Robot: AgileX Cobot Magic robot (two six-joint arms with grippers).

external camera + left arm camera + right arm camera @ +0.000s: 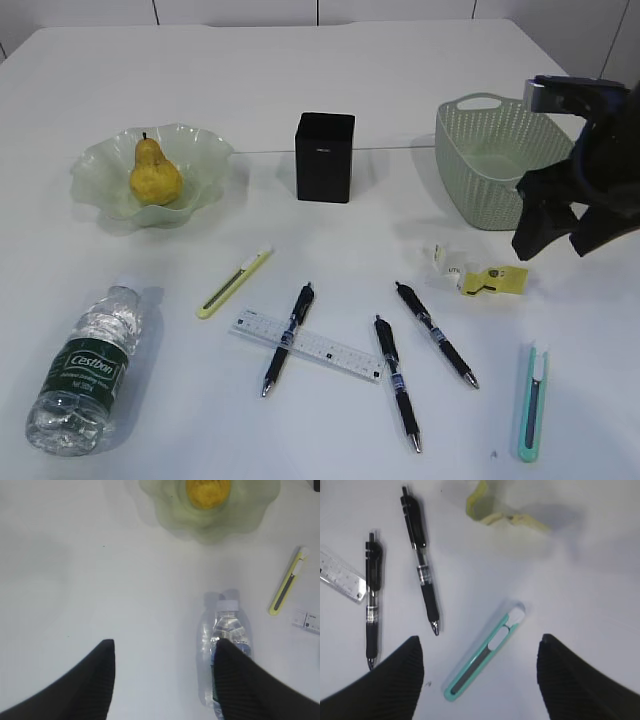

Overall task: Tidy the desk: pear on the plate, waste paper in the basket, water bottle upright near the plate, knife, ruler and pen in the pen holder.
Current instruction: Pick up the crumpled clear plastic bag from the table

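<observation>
The yellow pear (157, 172) sits on the pale green plate (95, 170). A water bottle (88, 368) lies on its side at the front left. In the left wrist view my left gripper (162, 647) hangs open over bare table, its right finger over the bottle (227, 630). My right gripper (555, 240) hovers open in front of the basket (497, 160), above the teal knife (487, 655). Crumpled waste paper (478, 275) lies near it. A yellow knife (235, 282), a ruler (305, 345) and three pens (436, 333) lie in front of the black pen holder (324, 157).
One pen (289, 338) lies across the ruler; another pen (397, 380) lies between it and the third. The teal knife (532, 400) lies near the front right edge. The left arm does not show in the exterior view.
</observation>
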